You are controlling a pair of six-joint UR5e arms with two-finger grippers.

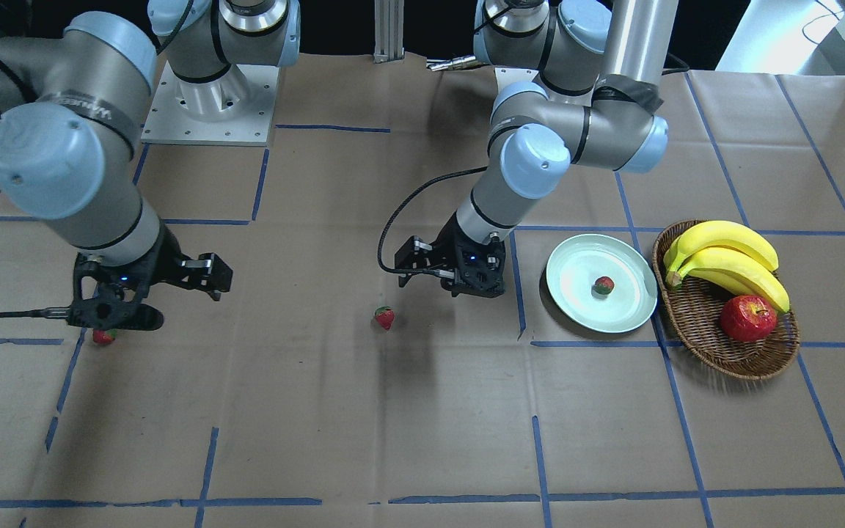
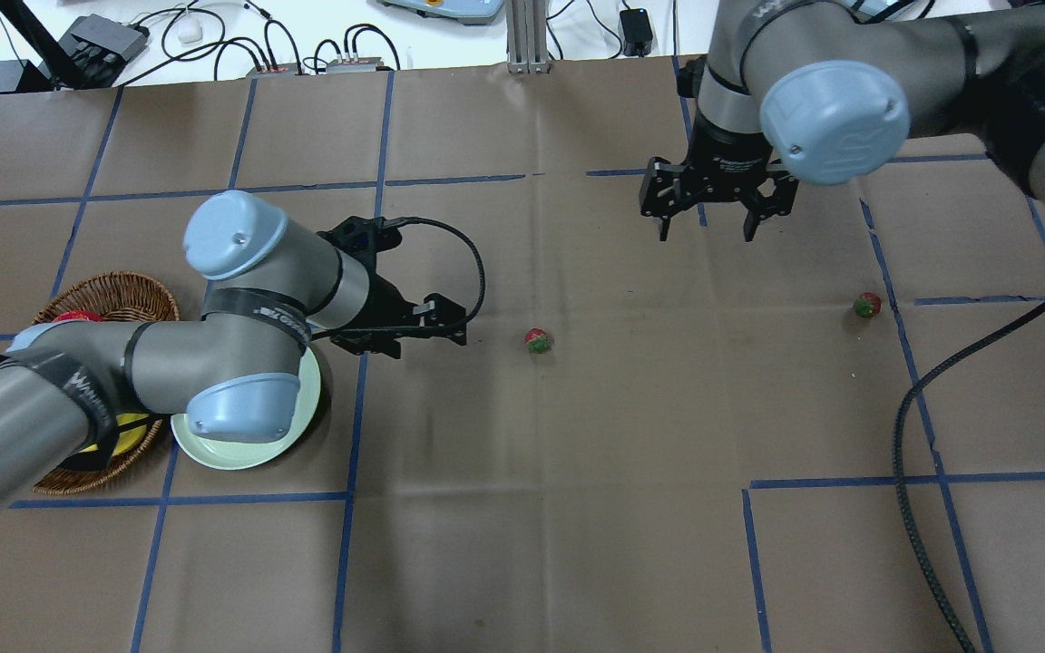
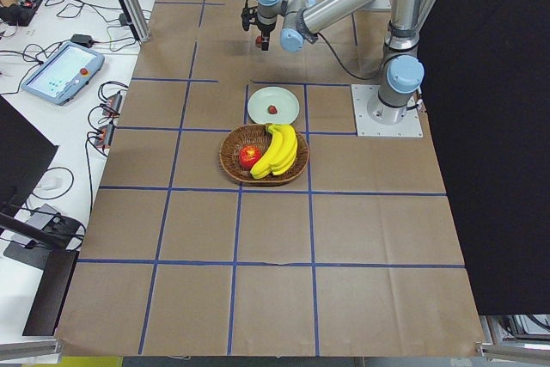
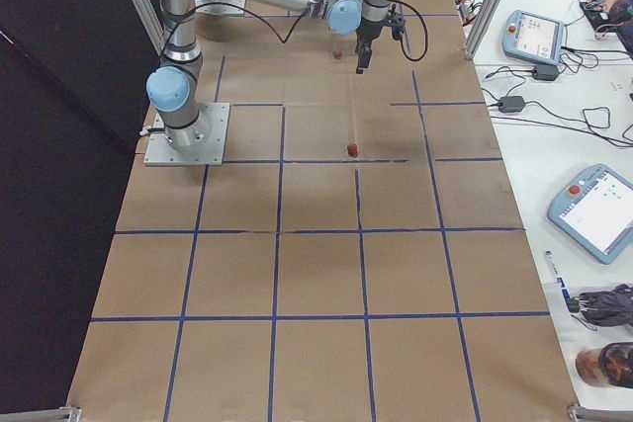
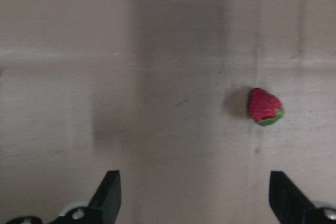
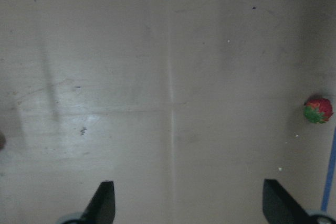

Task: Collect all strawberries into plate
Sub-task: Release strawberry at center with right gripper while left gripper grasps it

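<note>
**Status.** 1 of 3 berries is collected. Berry 1 [image 1: 604,284] lies in the plate [image 1: 576,297] near the counter's left end. 2 berries are on the bare counter: berry 2 [image 2: 538,340] at about mid-counter, and berry 3 [image 2: 867,305] toward the right end.

**Step in hand.** I judge this to be the approach to berry 2 by the left gripper [image 5: 195,200], the nearer tool.

**Jaws.** The left jaws stand wide and hold nothing. The right gripper [image 2: 706,231] is likewise wide and empty, above the counter.

**Berry against jaws.**
- In the left wrist view, berry 2 lies ahead of the fingertips. It is off-centre, close to the line of the view's right-hand finger, with no contact.
- In the right wrist view, berry 3 sits at the view's right edge, outside the span of the jaws.

**Next move.** You should carry the left gripper on toward mid-counter and shift it sideways until berry 2 sits midway between the fingers. Then lower it and close gently, since the berry is small and may roll. Berry 3 needs a larger sideways correction by the right arm.
</note>
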